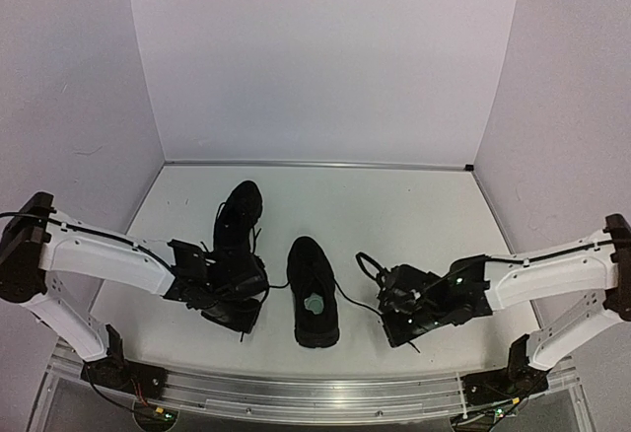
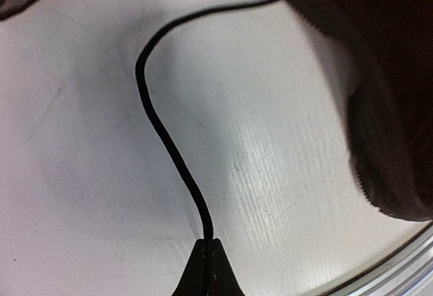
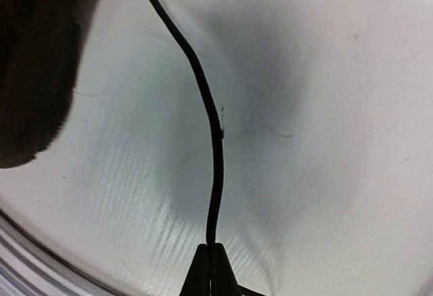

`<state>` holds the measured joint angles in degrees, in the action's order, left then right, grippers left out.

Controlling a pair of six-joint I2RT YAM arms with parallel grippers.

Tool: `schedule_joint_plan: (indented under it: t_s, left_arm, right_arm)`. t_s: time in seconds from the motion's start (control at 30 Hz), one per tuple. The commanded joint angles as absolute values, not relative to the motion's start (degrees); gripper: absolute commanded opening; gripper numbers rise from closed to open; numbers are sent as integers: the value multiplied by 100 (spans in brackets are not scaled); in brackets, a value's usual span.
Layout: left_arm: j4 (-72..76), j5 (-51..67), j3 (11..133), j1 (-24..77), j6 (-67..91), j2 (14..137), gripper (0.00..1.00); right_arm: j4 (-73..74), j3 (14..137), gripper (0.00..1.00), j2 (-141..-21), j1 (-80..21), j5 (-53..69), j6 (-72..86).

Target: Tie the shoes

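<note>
1. Because the left gripper point(image 2: 206, 243) had its two dark fingertips pressed together on only the very end of a thin black lace strand point(image 2: 161, 124), a sharp pull could have drawn the strand out of the pinch.
2. The right gripper point(image 3: 214, 247) was clamped just short of the tip of the other thin black lace strand point(image 3: 203, 86). That strand curved slack above the scuffed white tabletop point(image 3: 325, 107), so a crossing move might have dragged it instead of forming a loop.
3. Just beyond, the black low-top fabric sneaker with a pale patch in its opening point(image 1: 314, 292) stood between the two grippers, and nothing pinned it down. Uneven tension from either side would probably have slid or turned it.
4. Farther back on the left, the second all-black low-top sneaker point(image 1: 237, 235) lay close against the left arm's wrist; whether they touched could not be told. A sweep of that arm could have knocked it or snagged its loose laces.
5. No knot showed on either sneaker, so a dropped strand would have meant regrasping a thin cord lying flat on the table.
</note>
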<state>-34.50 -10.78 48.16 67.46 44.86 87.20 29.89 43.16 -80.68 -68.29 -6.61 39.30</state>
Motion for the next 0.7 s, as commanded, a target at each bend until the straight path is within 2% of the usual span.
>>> schedule_joint_plan:
  t_s: [0.0,0.17,0.4,0.67]
  left_arm:
    - [-3578,-1410,5140,6539,4352,7886,0]
    - [-3438,-1675,5193,6539,4026,7217,0]
    - [-3111,-1758,5082,6535,3696,6253,0]
    - [-2983,-1597,4658,6544,3688,5519,0]
  right_arm:
    - [3190,5199,0,-7296,-6762,-1293,3803]
    - [3123,6371,0,-7457,-6620,-1474,3083]
    - [2750,8551,0,-8966,-6618,-829,1997]
    - [2637,10884,0,-10990,-6599,-246,1703]
